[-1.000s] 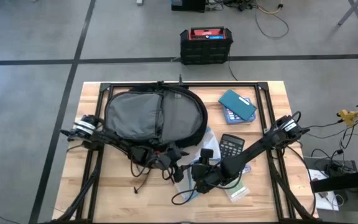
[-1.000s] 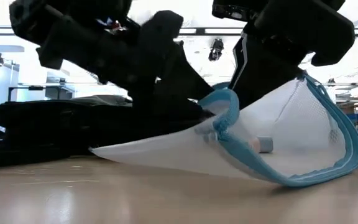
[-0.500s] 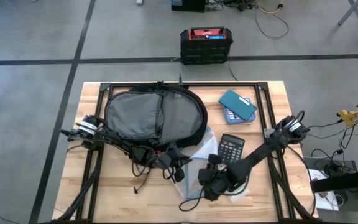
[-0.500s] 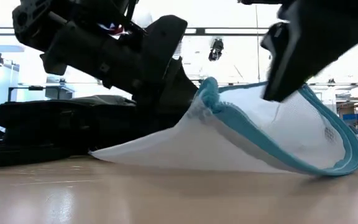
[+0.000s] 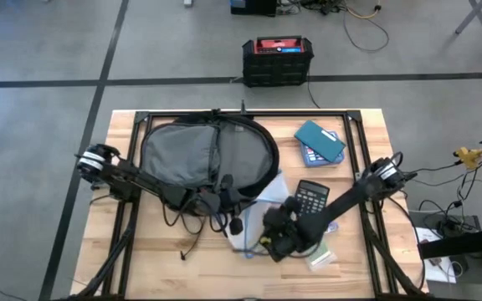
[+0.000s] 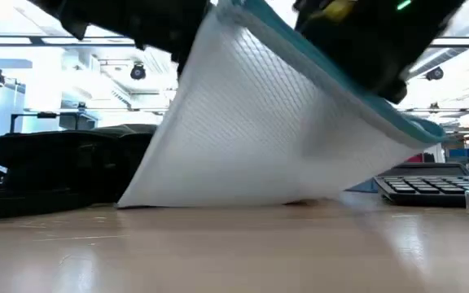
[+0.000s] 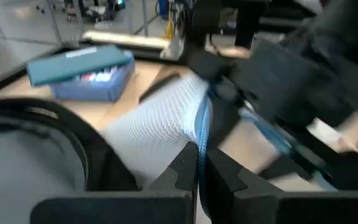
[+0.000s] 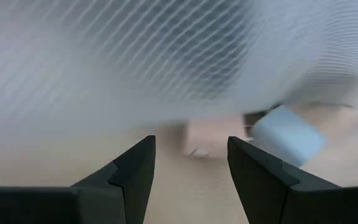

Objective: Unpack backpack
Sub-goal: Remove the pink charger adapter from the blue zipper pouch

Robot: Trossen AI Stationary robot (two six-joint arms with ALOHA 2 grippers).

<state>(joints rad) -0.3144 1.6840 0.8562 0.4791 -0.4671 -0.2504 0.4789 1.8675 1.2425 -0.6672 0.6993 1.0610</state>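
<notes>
Backpack (image 5: pixel 207 155) lay open at the table's (image 5: pixel 366 125) rear left. Left gripper (image 7: pixel 201 180) was clamped on the blue edge of a white mesh pouch (image 6: pixel 275 138), lifted just in front of the backpack. Right gripper (image 8: pixel 191 165), fingers apart, was inside the pouch.

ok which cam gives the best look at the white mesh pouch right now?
Low view: the white mesh pouch fills the middle of the frame, teal zipper edge lifted, bottom edge on the table. The left wrist view shows the left gripper shut on its teal edge. The high view shows only a sliver between the arms. The right wrist view shows blurred mesh above the open right gripper.
</notes>
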